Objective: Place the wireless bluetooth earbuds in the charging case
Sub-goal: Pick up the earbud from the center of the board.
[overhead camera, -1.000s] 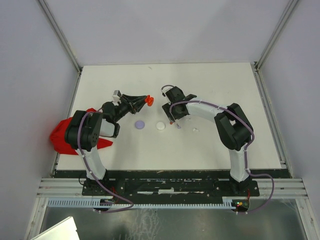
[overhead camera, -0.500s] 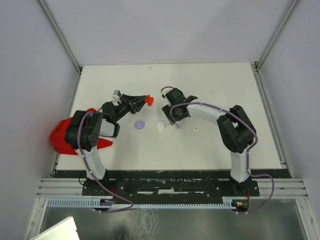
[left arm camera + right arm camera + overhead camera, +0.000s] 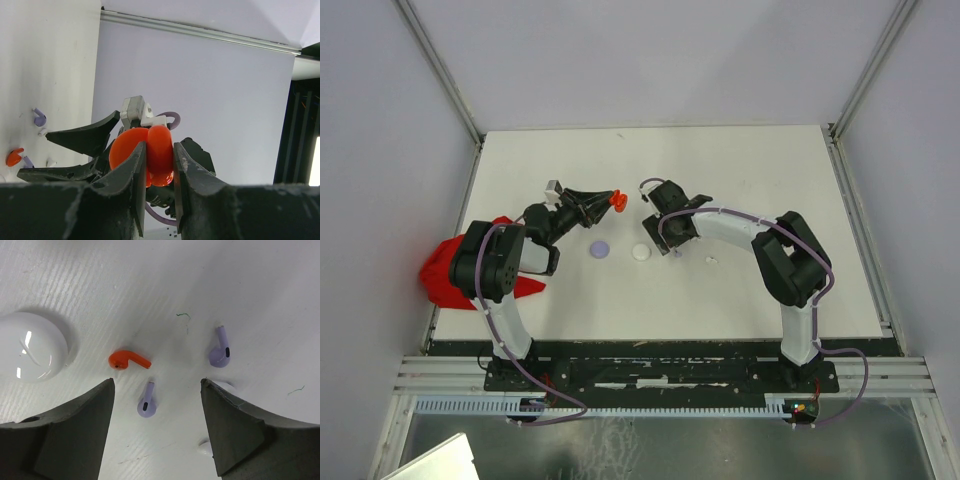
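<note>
My left gripper (image 3: 607, 199) is shut on the red charging case (image 3: 618, 202) and holds it above the table; in the left wrist view the case (image 3: 150, 150) stands open between the fingers. My right gripper (image 3: 666, 238) is open and low over the earbuds. In the right wrist view a lilac earbud (image 3: 147, 403) lies between its fingers, a red earbud (image 3: 128, 360) just beyond it, and a second lilac earbud (image 3: 220, 350) to the right. Small white earbud bits (image 3: 206, 447) show by the right finger.
A white round disc (image 3: 640, 253) and a lilac round disc (image 3: 600, 250) lie on the white table left of my right gripper. A small white bit (image 3: 711, 261) lies to its right. A red heap (image 3: 445, 275) sits at the table's left edge.
My right gripper has shifted slightly left and down over the earbuds. My left gripper has stayed still with the red case.
</note>
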Action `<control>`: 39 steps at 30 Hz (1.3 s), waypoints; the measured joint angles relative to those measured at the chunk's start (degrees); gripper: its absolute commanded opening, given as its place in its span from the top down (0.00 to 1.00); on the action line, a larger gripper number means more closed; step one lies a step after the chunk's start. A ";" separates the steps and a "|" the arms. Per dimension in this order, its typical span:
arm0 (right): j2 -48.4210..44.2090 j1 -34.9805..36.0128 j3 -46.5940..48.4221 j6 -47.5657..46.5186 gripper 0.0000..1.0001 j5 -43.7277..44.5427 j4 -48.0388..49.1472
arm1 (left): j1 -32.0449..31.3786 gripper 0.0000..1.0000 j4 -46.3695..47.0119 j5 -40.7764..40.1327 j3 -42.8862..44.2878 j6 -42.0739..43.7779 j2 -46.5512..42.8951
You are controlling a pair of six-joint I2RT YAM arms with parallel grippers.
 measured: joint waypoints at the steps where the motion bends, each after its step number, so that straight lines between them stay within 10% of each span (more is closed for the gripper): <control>1: 0.02 0.07 0.00 0.00 0.22 -0.02 0.00 | 0.00 0.97 0.00 0.00 0.00 -0.02 0.00; 39: 6.03 0.57 7.82 -1.44 0.22 4.20 -0.37 | 0.48 0.97 0.76 0.00 -0.31 -0.02 0.00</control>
